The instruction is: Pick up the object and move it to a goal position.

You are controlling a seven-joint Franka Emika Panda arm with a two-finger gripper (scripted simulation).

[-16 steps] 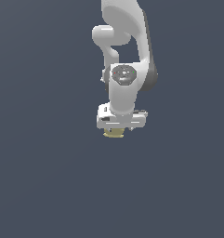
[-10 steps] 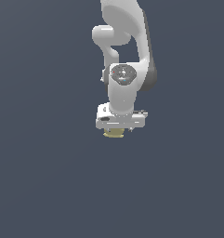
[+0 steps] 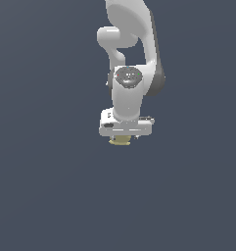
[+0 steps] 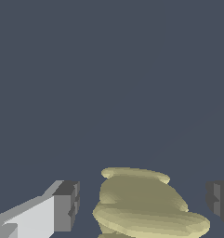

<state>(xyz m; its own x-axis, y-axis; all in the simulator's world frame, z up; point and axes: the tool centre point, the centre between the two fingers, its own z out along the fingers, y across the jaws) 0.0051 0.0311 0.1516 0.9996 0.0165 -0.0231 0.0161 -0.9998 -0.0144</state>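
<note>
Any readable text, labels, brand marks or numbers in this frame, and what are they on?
None readable. The white arm and the gripper carry no lettering; small dark marks on the gripper body are too small to read. The tan object between the jaws is plain, and so is the grey background.

The object point(image 4: 141, 204) is showing matte tan-yellow with ridged bands. The gripper point(image 4: 143, 207) is showing white with dark grey fingertips point(image 4: 66, 206). The arm point(image 3: 131, 59) is appearing white against slate-blue.
</note>
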